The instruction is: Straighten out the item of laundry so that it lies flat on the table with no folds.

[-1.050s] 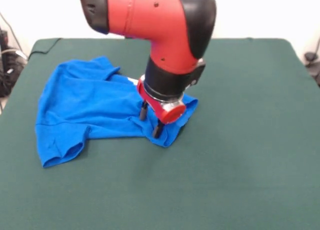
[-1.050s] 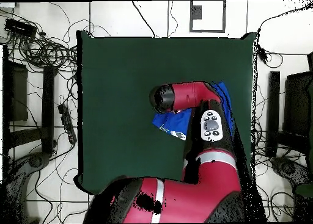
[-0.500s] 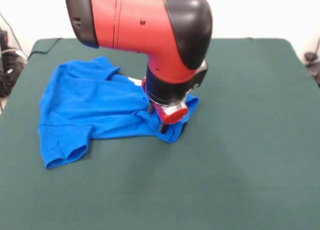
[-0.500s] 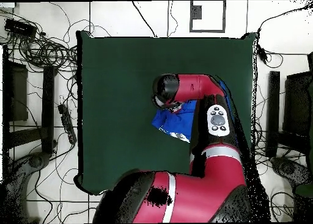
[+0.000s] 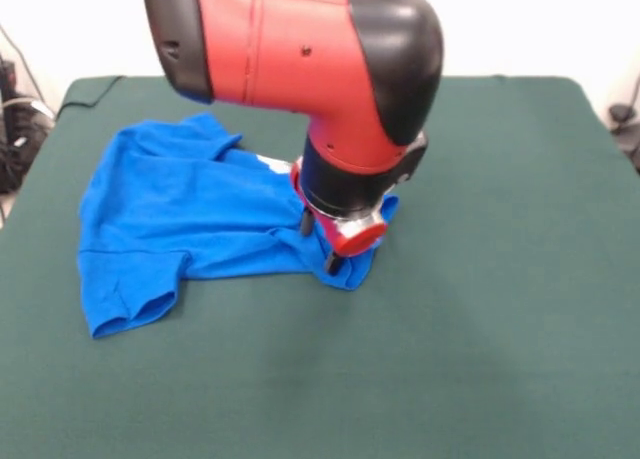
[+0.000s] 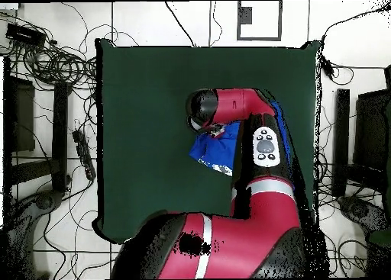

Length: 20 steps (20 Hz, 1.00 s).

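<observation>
Front view: hand (image 5: 320, 243) sat at T-shirt's (image 5: 175, 219) 3 o'clock corner on worktop (image 5: 480, 309), fingers resting open on bunched cloth, probably to draw it flat.

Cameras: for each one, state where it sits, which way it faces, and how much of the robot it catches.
Front view: sits across the table, faces the robot; shows the arm's red-black end and the tool on the shirt.
Overhead view: sits above, looks straight down; shows the whole arm reaching up from the picture's bottom, hiding most of the shirt.
Shared: arm, shirt, green table, turned half round between views.
</observation>
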Available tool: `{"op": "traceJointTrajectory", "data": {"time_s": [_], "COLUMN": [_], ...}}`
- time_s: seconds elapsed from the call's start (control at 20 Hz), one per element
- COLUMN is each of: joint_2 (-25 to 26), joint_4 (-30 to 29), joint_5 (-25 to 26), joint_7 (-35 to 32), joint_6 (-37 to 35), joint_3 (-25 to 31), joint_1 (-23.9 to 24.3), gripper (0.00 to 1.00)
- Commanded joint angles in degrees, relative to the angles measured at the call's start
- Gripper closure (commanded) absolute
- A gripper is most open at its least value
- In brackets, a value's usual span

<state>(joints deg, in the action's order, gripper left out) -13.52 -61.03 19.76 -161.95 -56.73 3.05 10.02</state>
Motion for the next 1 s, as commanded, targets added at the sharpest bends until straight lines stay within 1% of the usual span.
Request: {"op": "traceJointTrajectory", "data": {"time_s": [0.05,0.15,0.2,0.3,0.35,0.4,0.45,0.5,0.65,0.75,0.85,0.9,1.0], "joint_2": [4.37,4.19,3.77,3.52,3.53,3.66,3.73,4.12,4.23,3.24,3.16,4.02,5.03], "joint_4": [4.70,4.82,4.83,4.59,4.43,4.15,4.10,3.97,3.68,4.32,4.54,4.73,3.56], "joint_5": [2.72,5.78,8.81,12.40,13.08,14.43,15.07,15.52,18.30,22.84,25.15,25.83,25.79], "joint_7": [8.05,7.33,6.10,6.34,6.44,7.71,8.31,10.93,12.97,10.98,6.38,4.78,4.00], "joint_6": [5.48,11.04,15.55,21.83,23.12,26.38,27.28,29.03,33.64,38.09,41.88,44.37,47.57], "joint_3": [6.07,4.91,3.34,2.90,3.20,4.07,4.67,6.67,7.82,4.38,1.01,0.46,1.93], "joint_1": [-4.48,-5.22,-6.26,-6.39,-6.12,-5.40,-4.94,-3.41,-2.16,-4.07,-5.79,-5.79,-4.66], "gripper": [0.00,0.00,0.00,0.00,0.00,0.00,0.00,0.00,0.00,0.00,0.00,0.00,0.00]}}
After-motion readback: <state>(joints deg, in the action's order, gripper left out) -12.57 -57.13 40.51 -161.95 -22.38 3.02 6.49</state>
